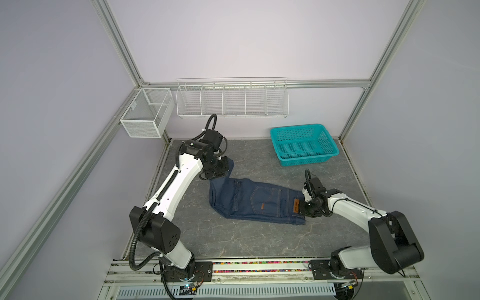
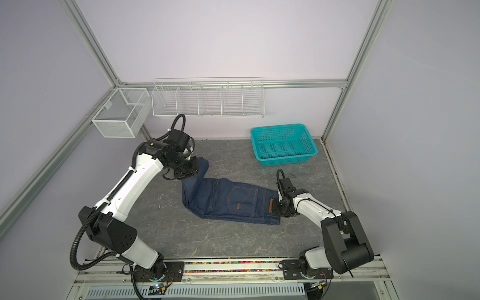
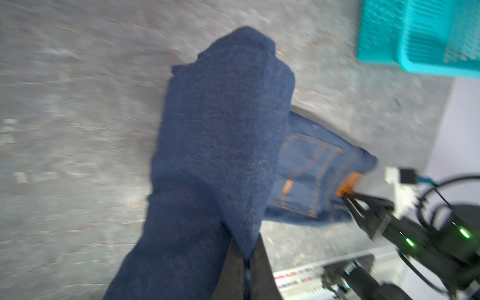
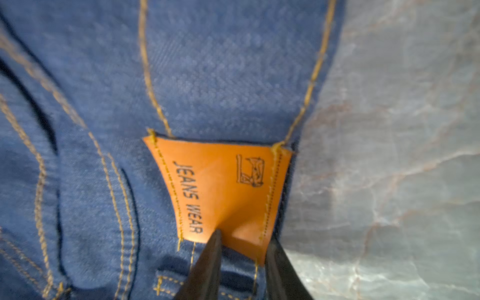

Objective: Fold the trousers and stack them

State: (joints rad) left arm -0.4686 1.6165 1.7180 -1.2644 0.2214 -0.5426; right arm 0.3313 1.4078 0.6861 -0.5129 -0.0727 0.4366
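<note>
The trousers, a pair of long dark navy-blue denim jeans with ochre seam stitching, lie near the middle of the grey marbled tabletop. The seat faces up, showing a stitched back pocket with a small orange tab. In both top views the waistband points to 3 o'clock and a rounded fold to 9 o'clock. From that fold the leg cloth rises off the table toward 11 o'clock. The tan-orange waistband patch is a leather-like rectangle printed "JEANS WEAR" beside a small emblem, sewn at the 3 o'clock edge. The black left gripper is pressed together on the raised leg cloth, which drapes over it in a blurred fold. The black right gripper sits at the waistband. One finger lies on the patch's corner and the other just past the waistband edge. A narrow gap shows between them, and I cannot tell whether they pinch the cloth. A teal perforated plastic basket stands apart at 1 o'clock from the jeans. On the back wall at 12 o'clock hangs a white wire rack with dividers, and at 10 o'clock a white mesh box.
</note>
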